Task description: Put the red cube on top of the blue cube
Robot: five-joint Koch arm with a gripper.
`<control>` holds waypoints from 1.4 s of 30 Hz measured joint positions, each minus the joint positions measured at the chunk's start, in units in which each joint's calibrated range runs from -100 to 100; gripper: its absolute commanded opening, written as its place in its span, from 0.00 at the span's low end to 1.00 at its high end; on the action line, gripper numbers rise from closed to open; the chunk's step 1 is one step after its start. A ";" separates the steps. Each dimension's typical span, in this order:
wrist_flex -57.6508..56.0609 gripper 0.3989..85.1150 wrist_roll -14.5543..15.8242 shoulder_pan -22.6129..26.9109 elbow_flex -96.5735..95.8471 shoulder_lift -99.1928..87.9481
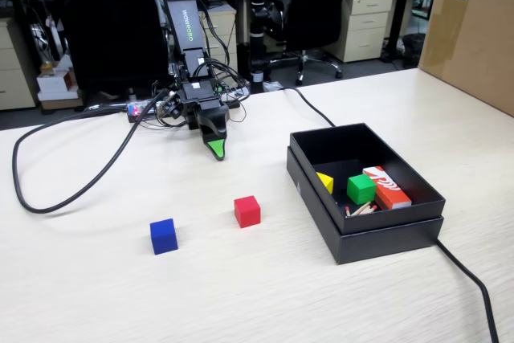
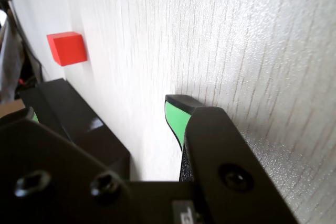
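Observation:
The red cube (image 1: 247,211) rests on the pale wooden table, with the blue cube (image 1: 164,236) apart from it, to its left and a little nearer in the fixed view. My gripper (image 1: 215,150) hangs low over the table behind both cubes, its green-padded tip pointing down, well short of the red cube. In the wrist view the gripper (image 2: 103,107) is open, with bare table and a box corner showing between its jaws and nothing held. The red cube (image 2: 66,49) appears far ahead at the upper left. The blue cube is out of the wrist view.
An open black box (image 1: 385,242) stands to the right of the cubes, holding a yellow piece (image 1: 325,182), a green cube (image 1: 361,189) and an orange-red box (image 1: 386,186). A black cable (image 1: 48,198) loops at left. A cardboard carton (image 1: 474,30) stands at back right.

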 measured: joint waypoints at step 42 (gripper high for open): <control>-44.75 0.56 -0.54 0.05 30.85 -5.95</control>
